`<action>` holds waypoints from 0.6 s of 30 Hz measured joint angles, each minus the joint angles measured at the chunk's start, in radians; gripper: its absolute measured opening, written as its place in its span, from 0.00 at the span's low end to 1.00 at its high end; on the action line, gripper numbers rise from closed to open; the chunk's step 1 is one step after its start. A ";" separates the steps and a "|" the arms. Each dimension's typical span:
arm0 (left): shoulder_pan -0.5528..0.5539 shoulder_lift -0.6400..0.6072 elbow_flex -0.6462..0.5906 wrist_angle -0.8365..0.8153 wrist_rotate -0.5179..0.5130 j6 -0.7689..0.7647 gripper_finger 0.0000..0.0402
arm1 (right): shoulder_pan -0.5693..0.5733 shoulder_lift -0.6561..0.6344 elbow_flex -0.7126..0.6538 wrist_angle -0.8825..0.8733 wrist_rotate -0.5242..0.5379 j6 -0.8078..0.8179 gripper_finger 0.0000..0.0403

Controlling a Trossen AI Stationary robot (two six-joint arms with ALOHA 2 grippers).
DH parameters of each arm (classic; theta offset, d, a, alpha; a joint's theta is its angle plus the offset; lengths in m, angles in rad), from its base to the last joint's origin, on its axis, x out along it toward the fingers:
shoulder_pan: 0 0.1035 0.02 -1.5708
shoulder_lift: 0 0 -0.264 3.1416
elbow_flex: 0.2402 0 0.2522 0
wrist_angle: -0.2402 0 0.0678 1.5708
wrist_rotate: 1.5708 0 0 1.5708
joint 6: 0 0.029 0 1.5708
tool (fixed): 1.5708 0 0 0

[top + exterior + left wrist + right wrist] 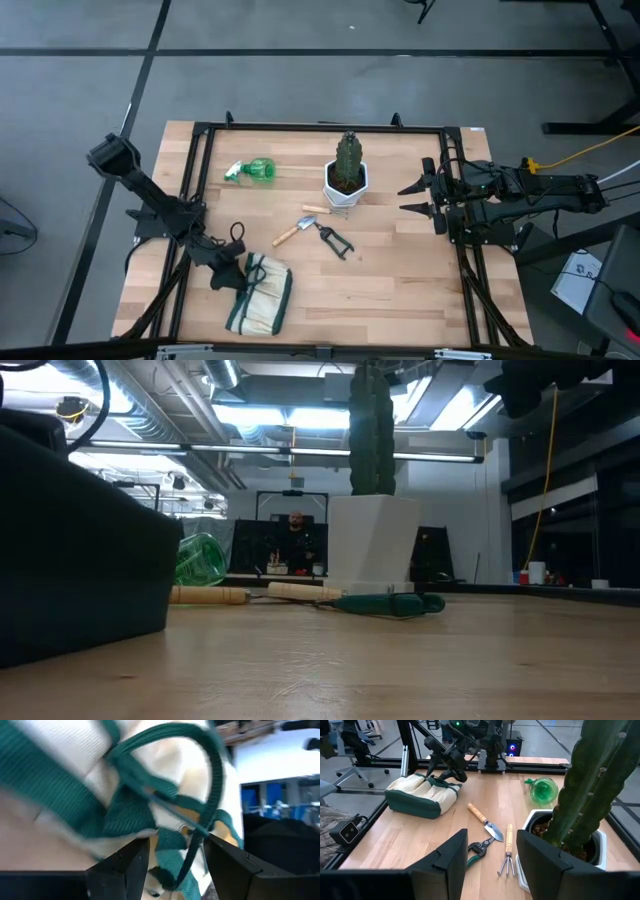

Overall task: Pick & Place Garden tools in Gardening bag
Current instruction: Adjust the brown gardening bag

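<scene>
Wooden bench point(400, 290) from high view: gardening bag point(262, 297) lies flat on its side nr front edge, left pincer point(232, 268) at its handles; right pincer point(415, 197) waits spread by the cactus pot point(346, 188).

Left wrist view: pincer fingers point(125, 870) straddle the green handle point(200, 795), part-closed. I can't tell if it's gripped.

Right wrist view: trowel point(485, 821), hand fork point(507, 851), shears point(479, 847) well apart from the bag.

Risk, imo: strap slips, bag stays collapsed, so tools won't go in.

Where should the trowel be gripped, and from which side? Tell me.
Grip the trowel by its wooden handle, coming straight down from above. It lies flat on the table, and the handle end points away from the shears and fork, so there is room for the fingers on both sides; the blade end sits close to the shears.
</scene>
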 joint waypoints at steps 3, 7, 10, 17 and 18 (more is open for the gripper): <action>0.012 0.068 0.001 0.115 -0.008 0.048 0.45 | 0.000 0.000 0.000 0.000 0.000 0.000 0.43; 0.043 0.130 0.026 0.184 -0.060 0.147 0.43 | 0.000 0.000 0.000 0.000 0.000 0.000 0.43; 0.073 0.155 0.055 0.205 -0.064 0.236 0.35 | 0.000 0.000 0.000 0.000 0.000 0.000 0.43; 0.145 0.164 0.131 0.204 0.036 0.472 0.08 | 0.000 0.000 0.000 0.000 0.000 0.000 0.43; 0.155 0.164 0.141 0.204 0.060 0.490 0.04 | 0.000 0.000 0.000 0.000 0.000 0.000 0.43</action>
